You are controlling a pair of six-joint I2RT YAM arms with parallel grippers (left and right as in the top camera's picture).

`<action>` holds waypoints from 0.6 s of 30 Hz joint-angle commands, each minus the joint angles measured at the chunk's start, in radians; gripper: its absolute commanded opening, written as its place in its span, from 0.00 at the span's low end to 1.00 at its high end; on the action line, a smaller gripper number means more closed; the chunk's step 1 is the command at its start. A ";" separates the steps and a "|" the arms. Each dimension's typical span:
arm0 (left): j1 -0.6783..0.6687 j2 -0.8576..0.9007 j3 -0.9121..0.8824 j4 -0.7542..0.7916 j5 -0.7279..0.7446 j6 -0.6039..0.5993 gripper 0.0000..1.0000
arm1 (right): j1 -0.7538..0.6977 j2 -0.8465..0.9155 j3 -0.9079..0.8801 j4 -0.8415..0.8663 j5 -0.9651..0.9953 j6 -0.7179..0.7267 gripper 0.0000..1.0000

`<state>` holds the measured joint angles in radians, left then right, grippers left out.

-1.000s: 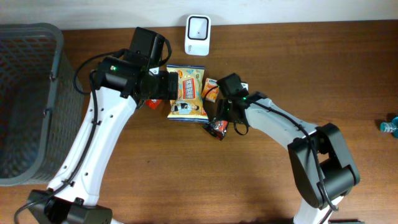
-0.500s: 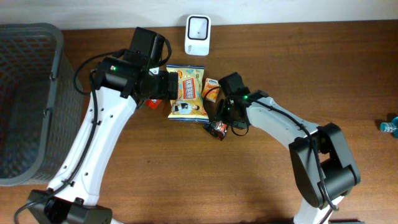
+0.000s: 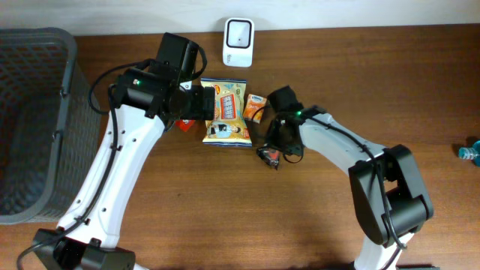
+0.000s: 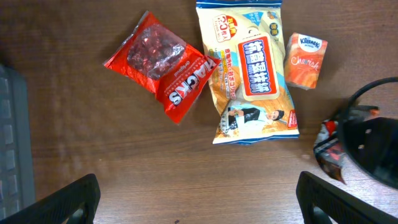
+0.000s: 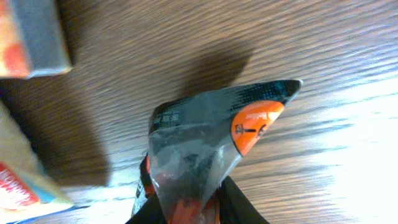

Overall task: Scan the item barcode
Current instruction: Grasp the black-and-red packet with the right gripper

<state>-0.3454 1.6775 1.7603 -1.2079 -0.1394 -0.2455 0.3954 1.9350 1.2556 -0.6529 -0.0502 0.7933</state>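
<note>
The item, a small dark snack packet point(image 3: 270, 157) with an orange round label, is pinched at its lower end by my right gripper point(image 3: 277, 149), which is shut on it just right of the yellow bag. In the right wrist view the packet point(image 5: 205, 137) stands up out of the right gripper point(image 5: 193, 208) above the wood. No barcode shows on it. The white scanner point(image 3: 238, 32) stands at the table's far edge. My left gripper point(image 4: 199, 202) hangs open high over the table, its fingers point(image 4: 68, 199) wide apart, above the snacks.
A yellow chip bag point(image 3: 227, 112), an orange tissue pack point(image 3: 255, 107) and a red Hacks candy bag point(image 4: 163, 68) lie by the arms. A grey basket point(image 3: 30, 120) fills the left side. A blue bottle point(image 3: 470, 152) sits at the right edge.
My right gripper has shut on the dark packet and shifted slightly right and toward the front with it. The left arm has not moved.
</note>
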 commanded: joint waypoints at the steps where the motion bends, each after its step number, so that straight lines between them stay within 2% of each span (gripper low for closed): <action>1: 0.002 0.005 0.007 0.001 -0.007 0.016 0.99 | -0.031 0.005 0.066 -0.059 0.016 -0.037 0.21; 5: 0.002 0.005 0.007 0.001 -0.007 0.016 0.99 | -0.041 0.005 0.103 -0.103 0.000 -0.103 0.18; 6: 0.002 0.005 0.007 0.001 -0.007 0.016 0.99 | -0.041 0.005 0.106 -0.103 -0.006 -0.109 0.16; 7: 0.002 0.005 0.007 0.001 -0.007 0.016 0.99 | -0.042 0.005 0.106 -0.103 -0.011 -0.109 0.07; 9: 0.002 0.005 0.007 0.001 -0.007 0.016 0.99 | -0.043 0.005 0.106 -0.111 -0.023 -0.108 0.06; 10: 0.002 0.005 0.007 0.001 -0.007 0.016 0.99 | -0.043 0.005 0.105 -0.120 -0.020 -0.108 0.22; 12: 0.002 0.005 0.007 0.001 -0.007 0.016 0.99 | -0.043 0.005 0.102 -0.121 -0.020 -0.105 0.29; 18: 0.002 0.005 0.007 0.001 -0.007 0.016 0.99 | -0.042 0.005 0.083 -0.109 -0.018 -0.096 0.31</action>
<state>-0.3454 1.6775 1.7603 -1.2079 -0.1394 -0.2455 0.3557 1.9350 1.3449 -0.7704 -0.0704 0.6949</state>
